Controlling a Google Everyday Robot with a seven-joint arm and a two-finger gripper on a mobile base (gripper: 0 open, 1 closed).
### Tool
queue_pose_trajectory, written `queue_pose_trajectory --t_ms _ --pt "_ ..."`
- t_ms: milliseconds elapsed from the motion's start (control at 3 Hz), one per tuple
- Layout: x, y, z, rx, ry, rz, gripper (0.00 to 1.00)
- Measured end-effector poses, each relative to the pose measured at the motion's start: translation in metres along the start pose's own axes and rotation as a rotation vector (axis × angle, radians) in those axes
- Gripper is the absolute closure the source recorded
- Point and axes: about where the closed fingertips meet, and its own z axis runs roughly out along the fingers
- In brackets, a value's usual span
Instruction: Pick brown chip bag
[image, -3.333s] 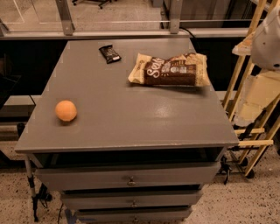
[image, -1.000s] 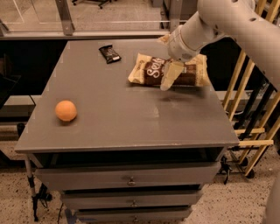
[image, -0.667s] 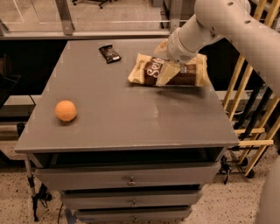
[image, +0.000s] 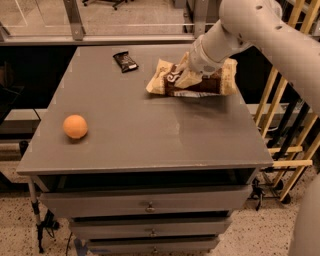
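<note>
The hand (image: 189, 76) is down on the chip bag (image: 212, 84), can't tell how open. Bag's probably light, crinkly and slippery, so pinch its middle gently.

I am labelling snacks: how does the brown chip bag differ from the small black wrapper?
Size: the brown chip bag is much larger than the black wrapper. Colour: the bag is dark brown with cream ends; the wrapper is nearly all black. State: the gripper is down on the bag's middle, while the wrapper lies apart, untouched. Both lie on the far half of the grey table.
</note>
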Motion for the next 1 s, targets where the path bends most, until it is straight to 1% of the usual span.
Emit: queue_pose_trajectory --t_ms 333,667,1000 --pt "-0.008 -0.005 -0.013 0.016 -0.059 0.004 0.95" --pt "-0.026 -0.018 -0.052 0.071 -0.202 -0.015 1.00" --pt "-0.052 -0.024 -0.111 0.142 -0.389 -0.068 1.00"
